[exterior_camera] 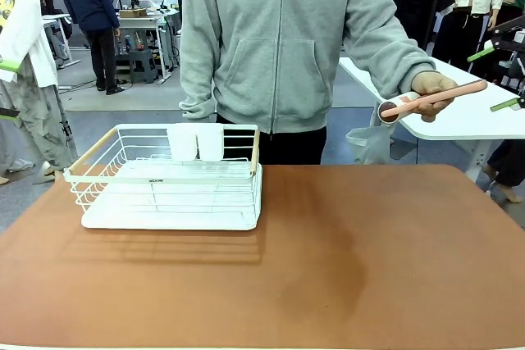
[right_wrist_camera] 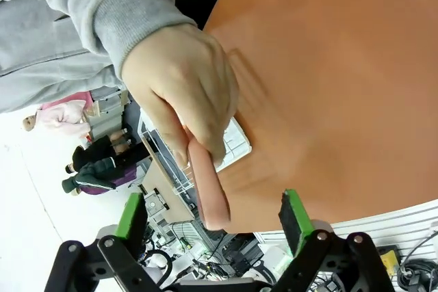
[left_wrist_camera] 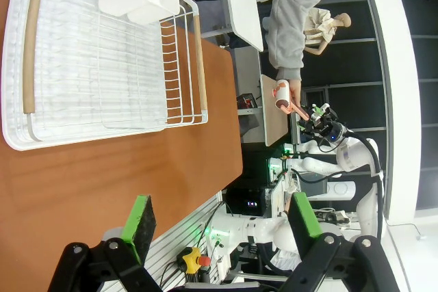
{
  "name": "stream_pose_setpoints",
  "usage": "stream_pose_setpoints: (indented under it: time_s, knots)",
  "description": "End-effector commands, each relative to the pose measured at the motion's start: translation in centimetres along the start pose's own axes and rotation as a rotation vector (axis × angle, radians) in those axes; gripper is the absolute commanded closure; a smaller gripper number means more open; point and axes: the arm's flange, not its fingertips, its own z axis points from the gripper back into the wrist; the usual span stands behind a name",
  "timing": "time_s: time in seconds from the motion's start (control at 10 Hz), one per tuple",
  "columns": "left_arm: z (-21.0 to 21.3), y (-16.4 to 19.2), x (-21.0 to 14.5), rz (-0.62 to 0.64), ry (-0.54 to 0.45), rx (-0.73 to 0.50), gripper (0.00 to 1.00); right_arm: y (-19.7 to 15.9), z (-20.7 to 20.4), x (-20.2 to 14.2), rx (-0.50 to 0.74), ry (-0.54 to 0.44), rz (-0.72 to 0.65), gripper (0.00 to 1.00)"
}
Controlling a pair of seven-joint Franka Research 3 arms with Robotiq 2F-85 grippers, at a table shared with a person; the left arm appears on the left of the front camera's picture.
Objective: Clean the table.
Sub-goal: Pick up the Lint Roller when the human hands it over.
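The table (exterior_camera: 328,268) has a reddish-brown top, which also shows in the left wrist view (left_wrist_camera: 82,182) and the right wrist view (right_wrist_camera: 342,66). A person in a grey hoodie stands at the far side. One hand (exterior_camera: 431,88) holds a pink-handled tool (exterior_camera: 439,96) with a round brown-and-white head, out past the table's right end. My right gripper (right_wrist_camera: 212,218) is open, and the tip of the pink handle (right_wrist_camera: 209,196) reaches in between its green pads without touching them. My left gripper (left_wrist_camera: 222,220) is open and holds nothing, hovering off the table's edge.
A white wire dish rack (exterior_camera: 168,202) with wooden handles stands on the table's left half, two white cups (exterior_camera: 195,142) hanging at its far side. A white table (exterior_camera: 459,116) stands behind on the right. Other people stand farther back.
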Motion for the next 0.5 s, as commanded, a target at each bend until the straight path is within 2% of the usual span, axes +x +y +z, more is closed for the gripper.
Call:
stream_pose_setpoints:
  time_s: [0.0,0.4]
  knots:
    - [0.2,-0.1,-0.1,-0.006,-0.005,-0.013,0.00,-0.1,-1.0,-0.3,0.041,-0.032,0.011,0.00]
    - [0.2,-0.1,-0.1,-0.006,-0.005,-0.013,0.00,0.1,-2.2,-0.3,0.081,-0.068,0.038,0.00]
